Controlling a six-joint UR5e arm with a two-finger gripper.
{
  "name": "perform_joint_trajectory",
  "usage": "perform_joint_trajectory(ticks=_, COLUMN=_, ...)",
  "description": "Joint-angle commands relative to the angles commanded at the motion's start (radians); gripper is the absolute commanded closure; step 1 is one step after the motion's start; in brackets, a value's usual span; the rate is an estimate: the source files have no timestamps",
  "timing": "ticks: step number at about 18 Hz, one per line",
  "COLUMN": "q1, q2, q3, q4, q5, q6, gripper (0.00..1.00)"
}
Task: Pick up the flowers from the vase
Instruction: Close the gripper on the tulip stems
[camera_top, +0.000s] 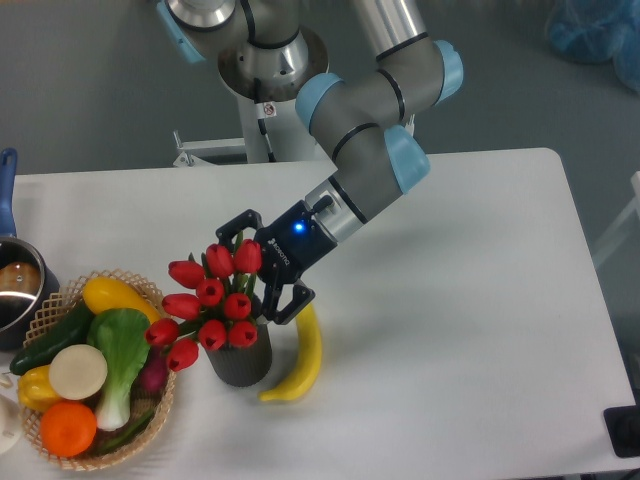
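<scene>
A bunch of red tulip flowers (212, 300) with green stems stands in the dark ribbed vase (240, 362) near the table's front left. My gripper (248, 270) reaches in from the right at bud height, open, with one finger behind the topmost buds and the other finger (283, 305) at the bunch's right side. The flowers partly hide the far finger, and I cannot tell whether either finger touches them. The stems are mostly hidden by the buds.
A yellow banana (300, 357) lies right beside the vase, under the gripper. A woven basket (147, 432) of vegetables and fruit sits to the left, touching the flowers' side. A pot (18, 285) stands at the left edge.
</scene>
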Motion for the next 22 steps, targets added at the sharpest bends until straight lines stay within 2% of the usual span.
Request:
perform_joint_trajectory(ticks=13, q1=-0.003, q2=-0.009, q3=0.014, q4=0.000, q5=-0.020, q6=0.000, gripper=0.03)
perform_joint_trajectory(ticks=18, q1=-0.003, q2=-0.009, q3=0.014, q4=0.000, q5=-0.020, q6=-0.014, gripper=0.27)
perform_joint_trajectory(ticks=22, q1=-0.003, q2=-0.011, q3=0.014, q4=0.000, q5=-0.020, q6=-0.040, gripper=0.37)
